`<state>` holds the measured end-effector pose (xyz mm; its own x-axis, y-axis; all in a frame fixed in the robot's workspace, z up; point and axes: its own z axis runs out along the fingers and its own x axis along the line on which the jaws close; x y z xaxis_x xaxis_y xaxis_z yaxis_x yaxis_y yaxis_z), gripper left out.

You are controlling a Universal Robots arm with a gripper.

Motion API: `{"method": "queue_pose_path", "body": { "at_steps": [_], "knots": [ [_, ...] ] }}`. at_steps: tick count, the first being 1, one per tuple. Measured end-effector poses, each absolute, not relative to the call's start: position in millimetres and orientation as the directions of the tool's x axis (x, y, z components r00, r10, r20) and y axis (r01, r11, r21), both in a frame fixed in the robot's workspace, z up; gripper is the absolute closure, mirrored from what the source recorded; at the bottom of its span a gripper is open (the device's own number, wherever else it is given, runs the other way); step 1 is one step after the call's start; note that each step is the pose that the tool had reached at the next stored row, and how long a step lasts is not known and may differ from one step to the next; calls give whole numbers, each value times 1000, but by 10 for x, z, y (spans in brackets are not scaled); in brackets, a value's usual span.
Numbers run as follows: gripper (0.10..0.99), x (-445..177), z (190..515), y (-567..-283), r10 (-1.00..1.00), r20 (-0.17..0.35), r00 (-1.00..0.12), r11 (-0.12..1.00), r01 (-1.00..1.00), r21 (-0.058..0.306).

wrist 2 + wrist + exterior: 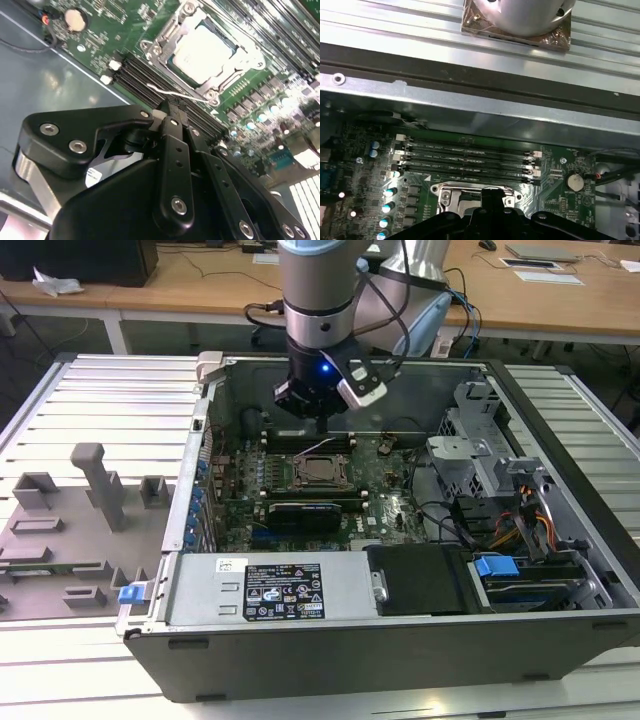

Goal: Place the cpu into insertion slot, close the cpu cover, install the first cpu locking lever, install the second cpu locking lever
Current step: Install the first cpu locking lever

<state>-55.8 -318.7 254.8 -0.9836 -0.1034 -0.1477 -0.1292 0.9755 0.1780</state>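
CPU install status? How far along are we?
Done: cpu sits in the socket, cpu cover closed over it. Now: hand at a wire locking lever that stands unlatched. Left: latching that lever; can't judge a second one.

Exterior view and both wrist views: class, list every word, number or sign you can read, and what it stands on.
Black label on the grey metal shroud, exterior view: white print, too small to read.
Small white sticker beside it: too small to read.
White tag in the second wrist view: cannot be read.
Motherboard markings, first wrist view: too small to read.
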Motion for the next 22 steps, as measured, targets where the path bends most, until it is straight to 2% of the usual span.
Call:
{"method": "queue_pose_path", "body": {
  "at_steps": [2,5,22],
  "knots": [
    [980,-605,2497,-3187,-104,-181,-978,976,-135,172],
    [980,-603,2341,-3183,-103,-181,-978,976,-135,172],
    [980,-530,2219,-3117,-73,-184,-980,979,-105,172]
  ]
}}
